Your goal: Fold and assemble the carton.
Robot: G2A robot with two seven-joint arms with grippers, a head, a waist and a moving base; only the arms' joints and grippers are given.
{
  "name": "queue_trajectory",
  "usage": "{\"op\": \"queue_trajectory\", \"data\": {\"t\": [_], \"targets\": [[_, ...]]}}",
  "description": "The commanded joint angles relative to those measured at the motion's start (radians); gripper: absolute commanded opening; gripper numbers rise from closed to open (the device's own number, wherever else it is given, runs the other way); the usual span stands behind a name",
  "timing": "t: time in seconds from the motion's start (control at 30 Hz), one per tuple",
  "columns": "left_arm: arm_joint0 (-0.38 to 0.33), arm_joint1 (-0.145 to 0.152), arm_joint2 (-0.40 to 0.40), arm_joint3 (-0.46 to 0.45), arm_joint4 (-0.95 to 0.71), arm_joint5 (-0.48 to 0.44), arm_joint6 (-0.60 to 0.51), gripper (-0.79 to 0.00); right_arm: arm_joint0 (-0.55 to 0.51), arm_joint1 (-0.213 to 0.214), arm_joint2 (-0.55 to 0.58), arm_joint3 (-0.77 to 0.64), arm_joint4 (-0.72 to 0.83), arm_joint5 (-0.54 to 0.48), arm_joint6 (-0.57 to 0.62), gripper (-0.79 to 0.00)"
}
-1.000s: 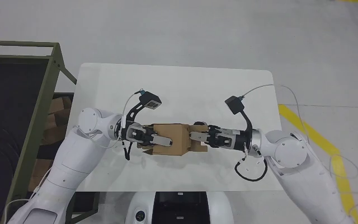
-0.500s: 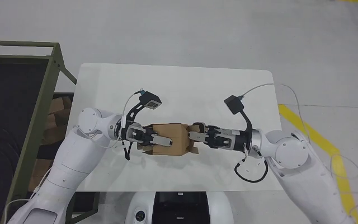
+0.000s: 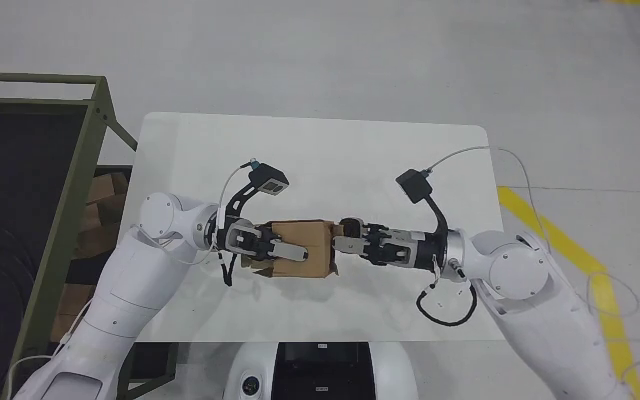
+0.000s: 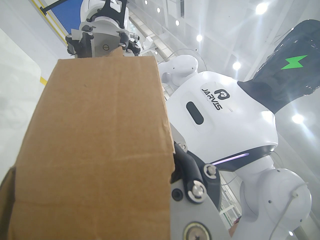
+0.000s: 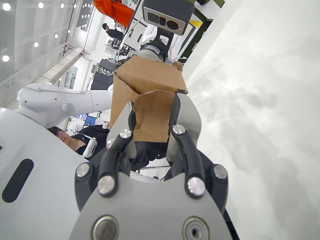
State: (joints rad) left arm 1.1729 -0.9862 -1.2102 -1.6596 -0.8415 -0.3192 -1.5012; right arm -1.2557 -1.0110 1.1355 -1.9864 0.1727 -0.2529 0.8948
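Note:
A small brown carton (image 3: 303, 250) is up above the white table (image 3: 400, 160), held between my two arms. My left gripper (image 3: 276, 249) is shut on the carton's left end, with one finger laid over the top panel. In the left wrist view the carton (image 4: 95, 138) is close up, with one finger (image 4: 192, 178) beside its edge. My right gripper (image 3: 343, 241) is against the carton's right end. In the right wrist view it (image 5: 155, 106) stands open, its fingers on either side of a folded end flap (image 5: 153, 118). Another flap (image 3: 262, 268) sticks out at the left end.
A green-framed rack (image 3: 100, 100) stands off the table's left edge, with cardboard pieces (image 3: 100, 215) beneath it. Yellow floor tape (image 3: 540, 225) runs along the right. The table's far half and right side are bare.
My right gripper has moved left against the carton, pushing the flap that stuck out at the right end in toward the box. The left gripper keeps its hold.

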Motion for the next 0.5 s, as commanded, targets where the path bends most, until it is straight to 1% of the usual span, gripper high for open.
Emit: {"op": "queue_trajectory", "data": {"t": [0.0, 0.17, 0.3, 0.47], "targets": [[0.0, 0.0, 0.0, 0.0, 0.0, 0.0, 0.0, -0.785, 0.001, 0.0, 0.0, 0.002, 0.007, -0.005, 0.005, -0.505], [0.0, 0.0, 0.0, 0.0, 0.0, 0.0, 0.0, -0.785, 0.005, -0.001, -0.003, 0.008, 0.025, -0.021, 0.018, -0.502], [0.0, 0.0, 0.0, 0.0, 0.0, 0.0, 0.0, -0.785, 0.013, -0.003, -0.01, 0.019, 0.048, -0.041, 0.035, -0.523], [0.0, 0.0, 0.0, 0.0, 0.0, 0.0, 0.0, -0.785, 0.025, -0.005, -0.018, 0.028, 0.053, -0.041, 0.042, -0.554]]}}
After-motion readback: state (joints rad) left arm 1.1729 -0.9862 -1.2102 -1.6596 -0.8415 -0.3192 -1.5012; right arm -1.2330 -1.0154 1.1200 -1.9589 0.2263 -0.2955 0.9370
